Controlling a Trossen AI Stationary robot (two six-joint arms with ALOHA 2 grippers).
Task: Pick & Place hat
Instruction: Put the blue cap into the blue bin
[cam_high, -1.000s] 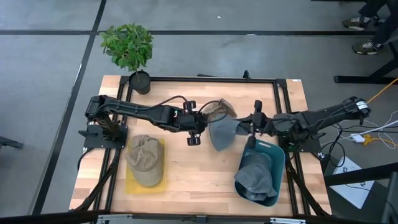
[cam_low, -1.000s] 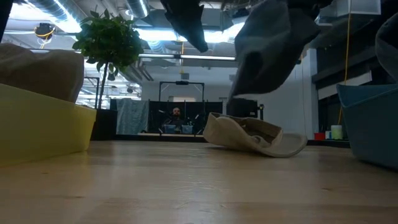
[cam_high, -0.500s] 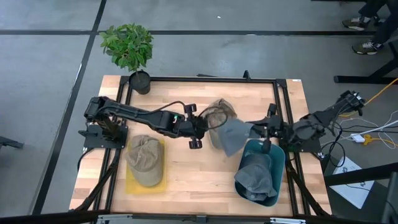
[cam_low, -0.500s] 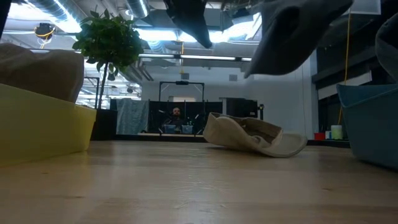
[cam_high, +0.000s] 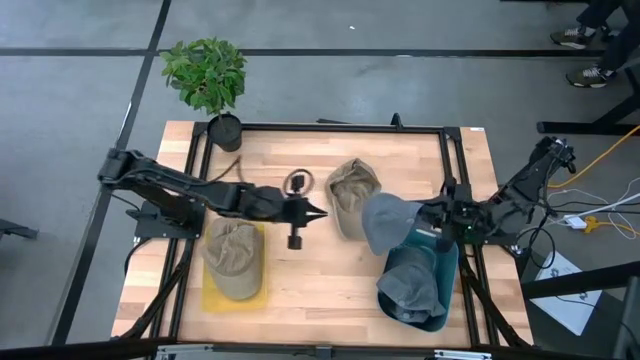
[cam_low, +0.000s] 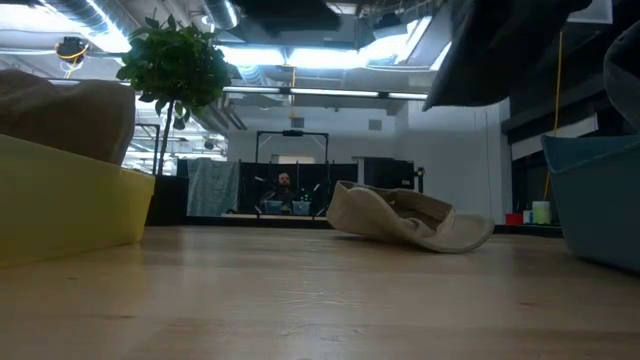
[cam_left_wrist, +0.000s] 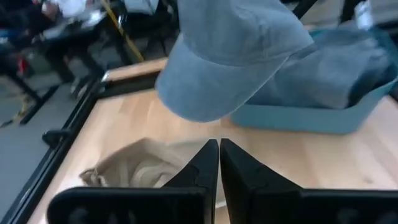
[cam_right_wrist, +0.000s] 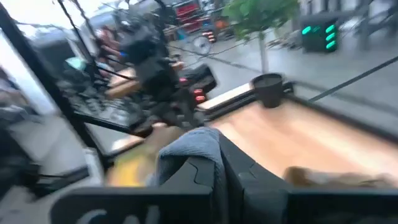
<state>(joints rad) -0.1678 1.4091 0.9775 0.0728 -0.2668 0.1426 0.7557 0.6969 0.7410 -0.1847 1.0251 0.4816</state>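
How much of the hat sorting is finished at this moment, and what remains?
Done: one beige hat lies in the yellow tray and one blue hat in the blue bin. In hand: the right gripper holds a second blue hat above the bin's edge, not yet dropped. Left: another beige hat lies on the table; the left gripper, shut and empty, is beside it.

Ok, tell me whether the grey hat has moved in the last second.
Yes. In the high view the grey hat, held by the right gripper, has shifted from beside the tan hat toward the blue bin.
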